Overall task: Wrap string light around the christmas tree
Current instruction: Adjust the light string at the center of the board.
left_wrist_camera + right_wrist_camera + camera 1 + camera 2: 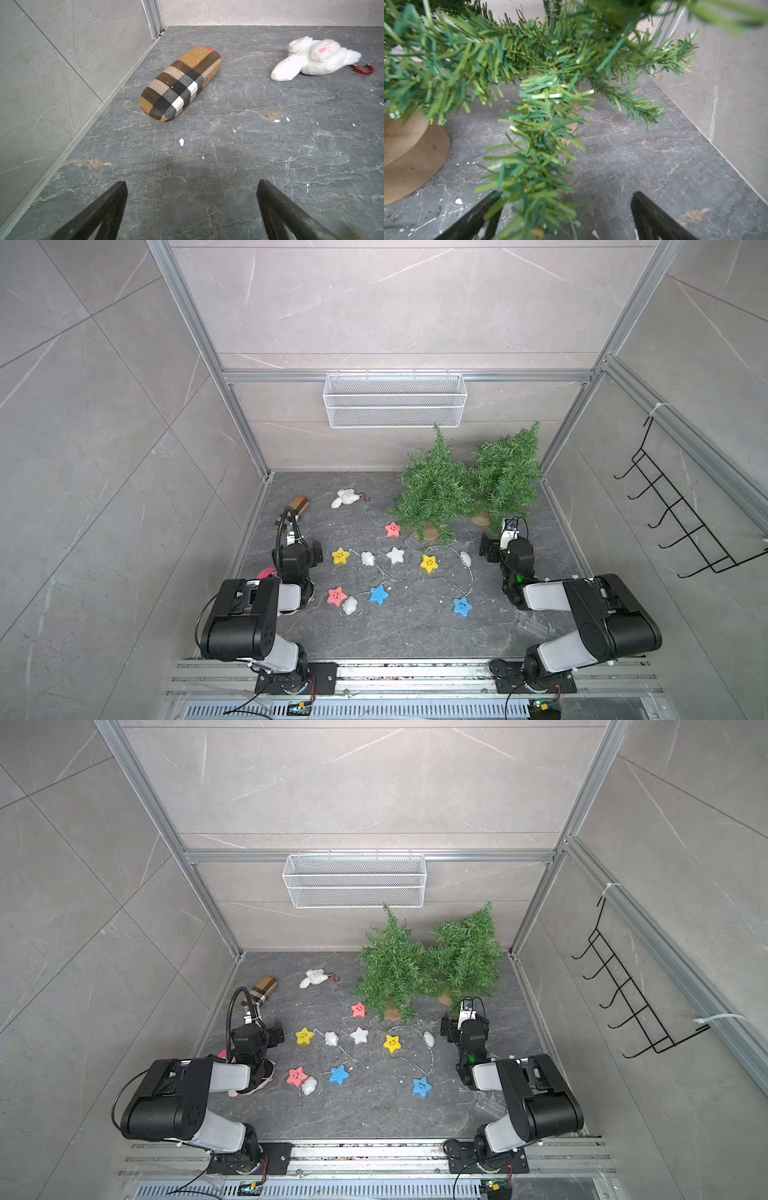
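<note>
Right wrist view shows the right jaws spread and empty beside a branch of a christmas tree [537, 116]; the left jaws gape too, holding nothing. Wrapping is not begun: the string light [395, 556] lies loose mid-table [415, 635], before two trees [432, 489] at the far right corner. Next, I judge, one arm must pick up a wire end. Counted: seven stars [340, 556], three clouds [368, 558].

A pink object [266, 572] lay mostly hidden under the left arm [286, 597], and the thin wire of the string light [471, 572] was too faint to trace end to end.
</note>
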